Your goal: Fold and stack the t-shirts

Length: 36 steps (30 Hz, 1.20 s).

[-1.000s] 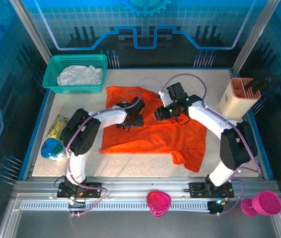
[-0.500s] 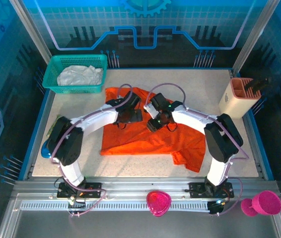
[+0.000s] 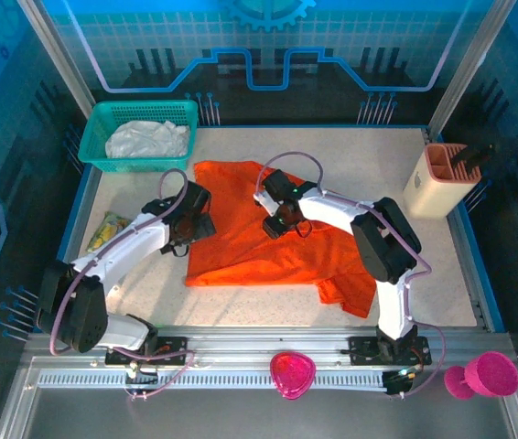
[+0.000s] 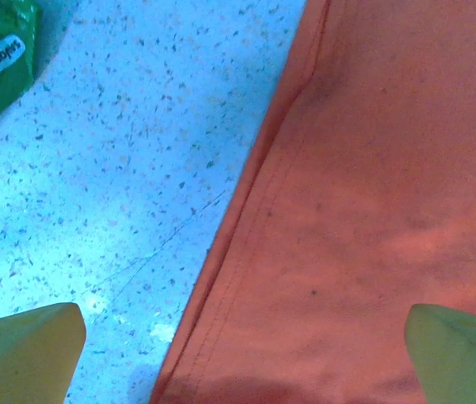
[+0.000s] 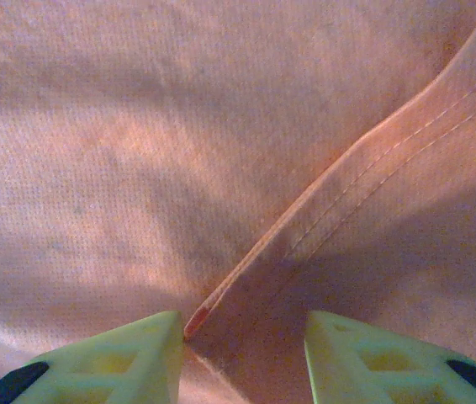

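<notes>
2 tees [image 3: 268,256] [image 3: 147,139], 1 teal bskt [image 3: 140,164]

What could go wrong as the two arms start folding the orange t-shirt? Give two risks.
The right gripper is poised at the very tip of a stitched hem on the orange t-shirt; it might pinch too little and slip. The open left gripper straddles the shirt's edge, half over bare table, so it may miss the cloth.
</notes>
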Available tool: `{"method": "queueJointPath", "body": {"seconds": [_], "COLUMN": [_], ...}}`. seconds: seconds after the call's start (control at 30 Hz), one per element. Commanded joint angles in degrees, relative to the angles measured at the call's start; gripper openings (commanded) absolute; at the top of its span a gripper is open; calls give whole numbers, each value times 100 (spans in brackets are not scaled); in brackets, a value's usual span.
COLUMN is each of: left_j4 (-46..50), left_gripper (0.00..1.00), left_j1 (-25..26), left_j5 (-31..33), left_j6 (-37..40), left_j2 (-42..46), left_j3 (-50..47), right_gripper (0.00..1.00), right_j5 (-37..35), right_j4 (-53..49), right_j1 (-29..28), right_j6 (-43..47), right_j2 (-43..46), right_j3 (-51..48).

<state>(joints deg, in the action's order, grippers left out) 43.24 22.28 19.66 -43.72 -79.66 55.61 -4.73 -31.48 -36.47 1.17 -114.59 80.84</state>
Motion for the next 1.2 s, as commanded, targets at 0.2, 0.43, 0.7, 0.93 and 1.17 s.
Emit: {"method": "queueJointPath", "body": {"seconds": [0.2,0.43,0.7,0.93,1.17], "left_j4": [-260,-649,-931,-993,-1002], "left_gripper": [97,88,84,84,84], "left_j1": [160,485,531,531,531], "left_j5": [-764,-882,-937,-955,-964], "left_j6": [-274,-478,-532,-531,-514], "left_j2": [-312,-1255,-1865,-1979,-2036], "left_j3": [-222,-274,-306,-303,-309], "right_gripper": [42,42,39,18,0], "right_j5": [-212,-213,-212,-178,-558], "right_j4": [-231,-292,-288,-301,-484], "right_j1": [-166,-241,-244,-246,-135], "right_j6": [23,-22,-54,-55,73], "right_j2": [-110,-46,-210,-274,-18], "right_j3": [22,-42,-37,18,391]}}
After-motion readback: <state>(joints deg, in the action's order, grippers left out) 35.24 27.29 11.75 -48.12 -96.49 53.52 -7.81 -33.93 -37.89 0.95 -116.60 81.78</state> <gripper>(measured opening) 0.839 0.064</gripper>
